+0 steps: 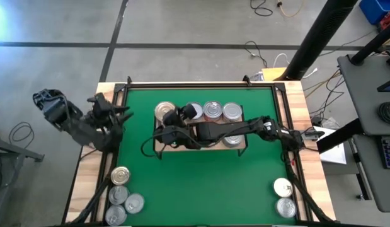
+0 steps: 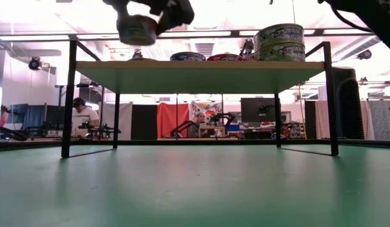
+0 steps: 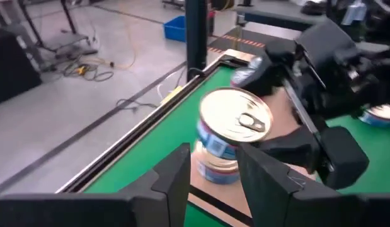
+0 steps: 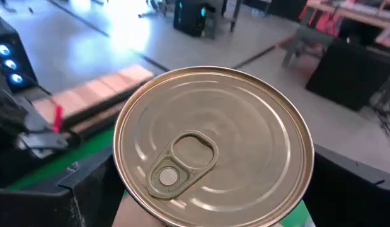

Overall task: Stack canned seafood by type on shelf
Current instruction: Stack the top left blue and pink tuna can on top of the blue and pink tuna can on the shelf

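Observation:
My right gripper reaches in from the table's right over the light-wood shelf and is shut on a gold-lidded tin. It holds the tin over the shelf's far left end, above another tin. My left gripper is open and empty, off the shelf's left end, pointing at that stack. Three more tins stand in a row along the shelf's far edge. A stack of two stands at its near right. My right gripper pinches the gold-lidded tin by its round side wall, one finger on each side. It comes in nearly level from the table's right. The tin is level, lid up, clear of the shelf board. Whether it rests on the tin below I cannot tell.
Several loose tins lie on the green mat at the near left corner, and two at the near right. The shelf stands on thin black legs. Cables and desks lie beyond the table, and a person sits far off.

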`<control>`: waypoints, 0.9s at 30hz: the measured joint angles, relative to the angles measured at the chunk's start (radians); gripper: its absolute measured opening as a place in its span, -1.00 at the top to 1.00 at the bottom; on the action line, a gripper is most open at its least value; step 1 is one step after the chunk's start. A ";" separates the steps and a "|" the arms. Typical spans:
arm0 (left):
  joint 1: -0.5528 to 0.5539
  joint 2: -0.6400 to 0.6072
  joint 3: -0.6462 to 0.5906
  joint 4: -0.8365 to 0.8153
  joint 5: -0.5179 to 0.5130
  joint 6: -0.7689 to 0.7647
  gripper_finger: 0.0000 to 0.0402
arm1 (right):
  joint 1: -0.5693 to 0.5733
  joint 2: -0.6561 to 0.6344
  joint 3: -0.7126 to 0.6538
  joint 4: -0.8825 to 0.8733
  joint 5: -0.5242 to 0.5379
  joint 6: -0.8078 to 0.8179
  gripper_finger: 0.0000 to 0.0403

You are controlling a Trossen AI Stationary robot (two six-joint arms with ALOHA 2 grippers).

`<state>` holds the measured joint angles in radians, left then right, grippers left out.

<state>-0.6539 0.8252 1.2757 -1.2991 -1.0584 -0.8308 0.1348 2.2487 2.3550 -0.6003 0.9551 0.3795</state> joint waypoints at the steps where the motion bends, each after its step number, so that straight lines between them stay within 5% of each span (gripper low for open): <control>1: 0.037 -0.009 0.002 0.023 0.024 0.038 0.43 | -0.007 -0.001 0.000 -0.032 -0.009 0.027 -0.89; 8: 0.267 -0.077 -0.096 0.388 0.333 0.399 0.55 | -0.029 0.001 0.000 -0.231 -0.073 0.244 -0.89; 14: 0.467 -0.102 -0.199 0.607 0.578 0.618 0.61 | -0.031 0.001 0.000 -0.236 -0.096 0.260 -0.89; 27: 0.820 -0.032 -0.229 0.637 0.919 0.779 0.62 | -0.064 0.004 0.000 -0.230 -0.128 0.262 -0.89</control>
<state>0.1664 0.7935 1.0472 -0.6621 -0.1397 -0.0516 0.0711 2.2524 2.3550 -0.8305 0.8268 0.6414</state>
